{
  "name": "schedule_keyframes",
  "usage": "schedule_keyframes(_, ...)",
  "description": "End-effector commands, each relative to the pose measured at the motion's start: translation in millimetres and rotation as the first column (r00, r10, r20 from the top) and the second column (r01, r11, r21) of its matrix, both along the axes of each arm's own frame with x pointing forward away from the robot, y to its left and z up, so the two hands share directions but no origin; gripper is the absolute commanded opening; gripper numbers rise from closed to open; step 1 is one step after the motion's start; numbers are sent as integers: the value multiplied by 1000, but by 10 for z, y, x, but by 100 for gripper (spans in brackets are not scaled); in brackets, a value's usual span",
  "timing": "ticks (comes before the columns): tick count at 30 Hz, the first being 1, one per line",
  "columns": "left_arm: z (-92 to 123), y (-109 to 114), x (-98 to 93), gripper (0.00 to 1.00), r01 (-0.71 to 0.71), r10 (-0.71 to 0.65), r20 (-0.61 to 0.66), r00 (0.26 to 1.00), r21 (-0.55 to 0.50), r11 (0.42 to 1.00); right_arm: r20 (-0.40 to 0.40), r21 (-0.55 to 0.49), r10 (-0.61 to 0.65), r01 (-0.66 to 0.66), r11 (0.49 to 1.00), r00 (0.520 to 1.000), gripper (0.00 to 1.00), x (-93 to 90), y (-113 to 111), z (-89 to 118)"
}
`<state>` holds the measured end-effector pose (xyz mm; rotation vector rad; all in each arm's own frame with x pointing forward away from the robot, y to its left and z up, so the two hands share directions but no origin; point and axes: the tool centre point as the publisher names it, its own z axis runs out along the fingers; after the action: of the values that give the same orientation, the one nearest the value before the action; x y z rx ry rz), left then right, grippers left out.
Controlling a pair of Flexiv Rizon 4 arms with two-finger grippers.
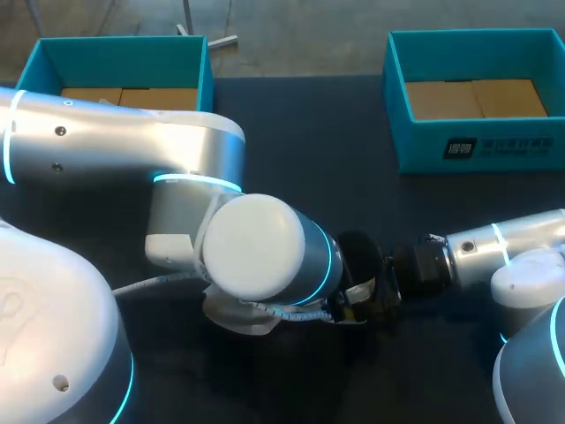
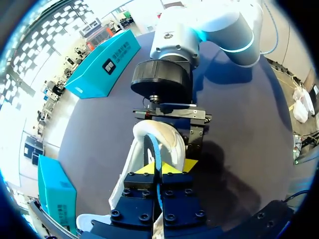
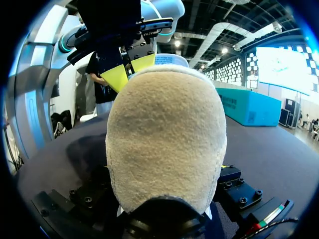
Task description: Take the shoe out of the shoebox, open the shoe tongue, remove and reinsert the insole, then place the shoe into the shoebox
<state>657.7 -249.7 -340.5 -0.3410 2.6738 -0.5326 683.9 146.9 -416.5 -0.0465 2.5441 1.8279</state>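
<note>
A white shoe [image 2: 167, 137] with a fleecy cream heel [image 3: 164, 139] lies on the dark table near the front, mostly hidden under my left arm in the head view [image 1: 234, 320]. My right gripper [image 1: 378, 290] comes in from the right and stands wide around the heel end, one black finger [image 2: 195, 140] pressed against the shoe's side. My left gripper [image 2: 159, 169] is above the shoe opening, its yellow tips pinched together on a thin blue-edged insole [image 2: 151, 149] rising out of the shoe. The same yellow tips [image 3: 124, 72] show beyond the heel in the right wrist view.
Two teal shoeboxes stand at the back of the table, one at the left [image 1: 207, 75] and one at the right [image 1: 477, 146], each showing a brown cardboard floor. The dark tabletop [image 1: 309, 150] lies between them. My left arm's bulky wrist [image 1: 260, 247] covers the middle.
</note>
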Motion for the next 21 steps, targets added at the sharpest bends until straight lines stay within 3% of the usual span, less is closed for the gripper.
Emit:
schedule_keyframes(1, 31, 54, -1, 0, -1, 1, 6, 1000, -17, 1000, -1, -6, 0, 0, 1000, 1000, 0, 2, 18, 2)
schedule_keyframes(9, 125, 42, -5, 0, 8, -7, 18, 1000, -60, 998, -1, -6, 0, 0, 1000, 1000, 0, 2, 18, 2)
schedule_keyframes(17, 65, -1, 42, 0, -11, 11, 10, 1000, -47, 999, -1, -6, 0, 0, 1000, 1000, 0, 2, 18, 2)
schedule_keyframes(21, 35, 6, 52, 14, -12, 13, 6, 1000, -40, 999, -1, -6, 0, 0, 1000, 1000, 0, 2, 18, 2)
